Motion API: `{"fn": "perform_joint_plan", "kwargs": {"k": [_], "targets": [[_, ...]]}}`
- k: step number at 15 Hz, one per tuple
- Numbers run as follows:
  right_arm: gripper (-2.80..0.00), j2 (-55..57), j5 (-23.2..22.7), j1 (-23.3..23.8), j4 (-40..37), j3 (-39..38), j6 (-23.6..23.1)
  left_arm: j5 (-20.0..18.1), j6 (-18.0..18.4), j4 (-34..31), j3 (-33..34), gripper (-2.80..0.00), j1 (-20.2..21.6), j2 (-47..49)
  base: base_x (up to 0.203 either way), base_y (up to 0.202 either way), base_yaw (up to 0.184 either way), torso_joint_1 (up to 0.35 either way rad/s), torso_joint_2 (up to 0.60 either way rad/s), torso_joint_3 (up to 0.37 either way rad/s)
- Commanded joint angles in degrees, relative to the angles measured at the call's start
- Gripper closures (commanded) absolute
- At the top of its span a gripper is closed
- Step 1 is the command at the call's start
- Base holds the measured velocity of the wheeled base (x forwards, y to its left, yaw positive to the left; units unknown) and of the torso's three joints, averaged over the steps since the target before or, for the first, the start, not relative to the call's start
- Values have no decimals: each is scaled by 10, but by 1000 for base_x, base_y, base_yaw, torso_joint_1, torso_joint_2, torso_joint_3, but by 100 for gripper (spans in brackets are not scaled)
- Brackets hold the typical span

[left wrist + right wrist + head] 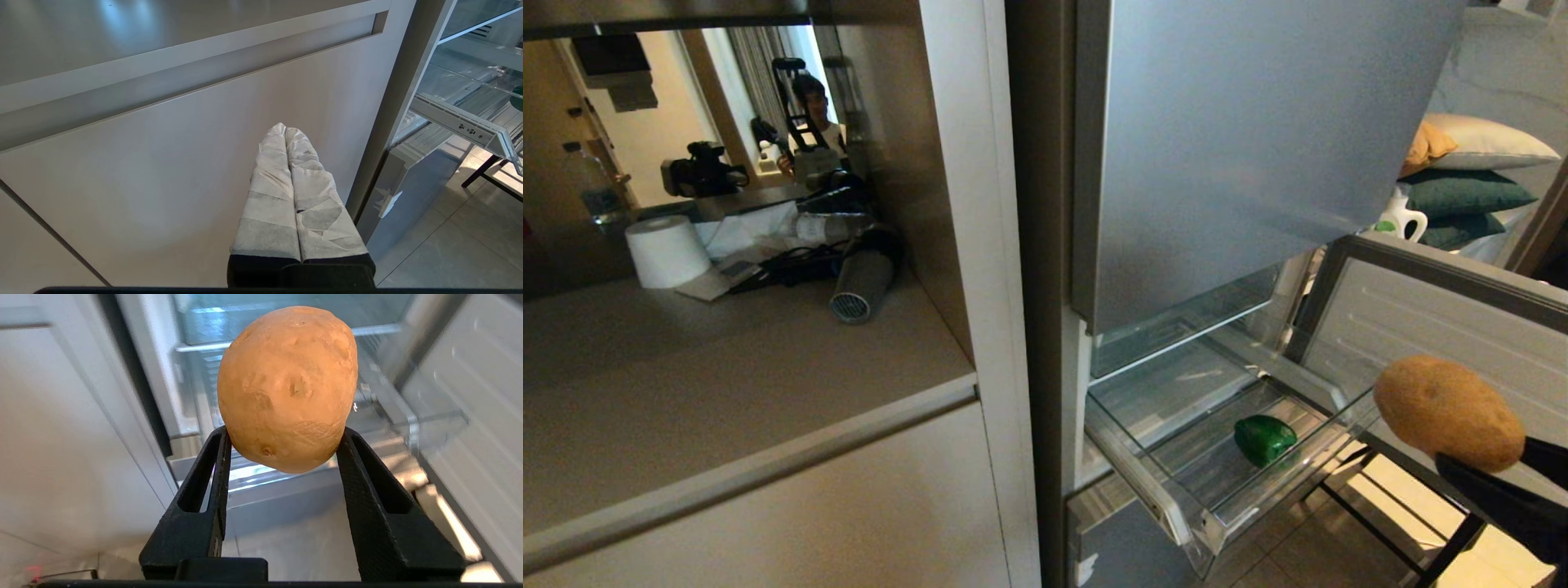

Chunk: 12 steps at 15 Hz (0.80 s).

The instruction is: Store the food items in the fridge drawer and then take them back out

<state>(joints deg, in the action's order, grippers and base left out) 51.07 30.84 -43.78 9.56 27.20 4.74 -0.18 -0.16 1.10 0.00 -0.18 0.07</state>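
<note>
Indoors, a kitchen corner: a beige tabletop (727,351) sits in a cabinet niche on the left, carrying a white paper roll (667,251) and a tangle of dark gear, with a mirror-like back wall reflecting a person. To the right stands a silver fridge, its tall upper door (1241,139) shut. Below it, the fridge drawer (1176,498), a clear plastic bin, is pulled out over a tiled floor (1307,547).

Inside the drawer lies the green bell pepper (1264,439), alone on the ribbed floor.

Only the right wrist view shows the grip clearly: the right gripper (286,437) holds the potato (288,386) between its black fingers, in the air in front of the open fridge, apparently just right of the drawer.

Only the left wrist view shows the left gripper (285,128), its taped fingers pressed together, empty, facing a beige cabinet door (143,183).
</note>
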Motion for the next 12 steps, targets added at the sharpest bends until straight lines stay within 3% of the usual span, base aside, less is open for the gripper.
{"fn": "perform_joint_plan", "kwargs": {"k": [1,8,12], "targets": [[0,94,-2,22,1,25,16,0,0,0,6,0,0,0,0,0,0,0,0,0],[0,296,-52,92,10,75,89,0,0,0,6,0,0,0,0,0,0,0,0,0],[0,388,-72,144,97,82,94,0,0,0,6,0,0,0,0,0,0,0,0,0]]}}
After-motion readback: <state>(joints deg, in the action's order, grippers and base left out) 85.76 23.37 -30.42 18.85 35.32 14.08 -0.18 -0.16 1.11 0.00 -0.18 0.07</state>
